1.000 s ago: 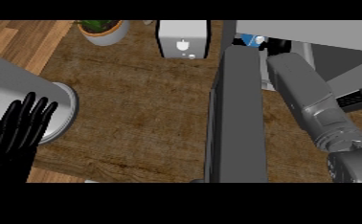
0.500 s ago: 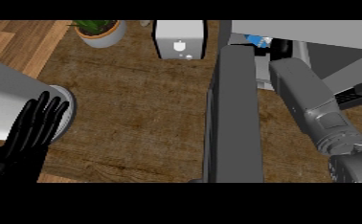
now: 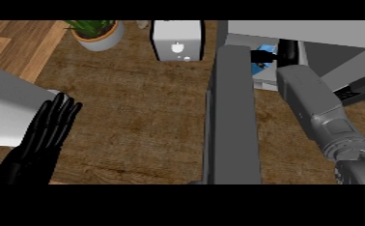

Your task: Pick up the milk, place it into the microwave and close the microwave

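Our right forearm (image 3: 314,105) reaches past the open grey microwave door (image 3: 231,119), which stands edge-on to us, and into the microwave's cavity. Our right hand (image 3: 265,56) shows only as a dark shape just beyond the door's far end, so we cannot tell how its fingers are set. Beside it a small blue and white patch (image 3: 269,49) is probably the milk carton, already inside the microwave; too little shows to judge its long axis or which way it points. The door is swung wide, we judge, to leave the arm room. Our left hand (image 3: 44,132) rests open, fingers straight, at the lower left over the brown wooden table (image 3: 135,109), holding nothing.
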Action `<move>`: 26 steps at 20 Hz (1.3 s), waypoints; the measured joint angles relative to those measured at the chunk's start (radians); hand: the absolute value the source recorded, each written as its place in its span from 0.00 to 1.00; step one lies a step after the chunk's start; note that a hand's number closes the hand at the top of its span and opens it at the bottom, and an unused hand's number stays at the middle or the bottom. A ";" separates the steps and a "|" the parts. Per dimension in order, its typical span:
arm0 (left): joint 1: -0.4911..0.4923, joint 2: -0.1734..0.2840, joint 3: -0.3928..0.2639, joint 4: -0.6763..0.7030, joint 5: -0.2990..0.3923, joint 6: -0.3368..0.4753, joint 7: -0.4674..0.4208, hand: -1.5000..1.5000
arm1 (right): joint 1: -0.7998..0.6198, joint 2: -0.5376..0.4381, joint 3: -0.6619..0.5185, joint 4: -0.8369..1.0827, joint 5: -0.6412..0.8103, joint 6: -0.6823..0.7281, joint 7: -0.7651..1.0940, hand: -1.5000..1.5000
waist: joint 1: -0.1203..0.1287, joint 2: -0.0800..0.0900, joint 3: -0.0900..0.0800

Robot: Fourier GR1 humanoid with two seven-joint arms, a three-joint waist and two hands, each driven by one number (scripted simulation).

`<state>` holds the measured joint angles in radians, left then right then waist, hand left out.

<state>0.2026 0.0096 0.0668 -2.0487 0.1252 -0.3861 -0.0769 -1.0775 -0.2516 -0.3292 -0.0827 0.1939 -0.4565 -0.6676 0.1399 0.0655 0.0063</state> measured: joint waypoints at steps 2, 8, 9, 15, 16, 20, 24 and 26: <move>-0.002 -0.004 -0.008 0.005 -0.011 0.006 -0.005 0.00 | 0.013 -0.011 -0.001 -0.001 -0.001 0.038 -0.014 0.00 | -0.006 -0.002 0.000; -0.002 -0.008 -0.045 0.014 -0.029 0.038 -0.011 0.00 | 0.040 -0.002 -0.020 -0.007 -0.019 0.082 -0.045 0.00 | -0.024 -0.013 -0.001; -0.001 -0.008 -0.057 0.019 -0.035 0.045 -0.014 0.00 | 0.048 0.000 -0.023 -0.009 -0.023 0.088 -0.053 0.00 | -0.028 -0.014 -0.001; -0.006 -0.008 -0.095 0.043 -0.050 0.051 -0.012 0.00 | 0.096 0.034 -0.042 -0.017 -0.041 0.122 -0.107 0.00 | -0.048 -0.023 -0.001; -0.003 -0.005 -0.095 0.051 -0.050 0.047 -0.016 0.00 | 0.101 0.033 -0.045 -0.018 -0.046 0.145 -0.109 0.00 | -0.052 -0.026 -0.002; -0.026 -0.002 -0.111 0.088 -0.055 0.036 -0.010 0.00 | 0.137 0.048 -0.057 -0.026 -0.061 0.219 -0.152 0.00 | -0.070 -0.032 -0.002; -0.043 0.013 -0.118 0.130 -0.050 0.006 -0.018 0.00 | 0.184 0.061 -0.066 -0.036 -0.077 0.292 -0.197 0.00 | -0.088 -0.041 -0.003; -0.063 0.023 -0.131 0.151 -0.060 -0.012 -0.019 0.00 | 0.201 0.079 -0.065 -0.041 -0.080 0.308 -0.211 0.00 | -0.096 -0.045 -0.004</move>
<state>0.1396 0.0330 -0.0647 -1.8977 0.0651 -0.3978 -0.0961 -0.8768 -0.1723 -0.3947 -0.1240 0.1139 -0.1483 -0.8787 0.0435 0.0206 0.0027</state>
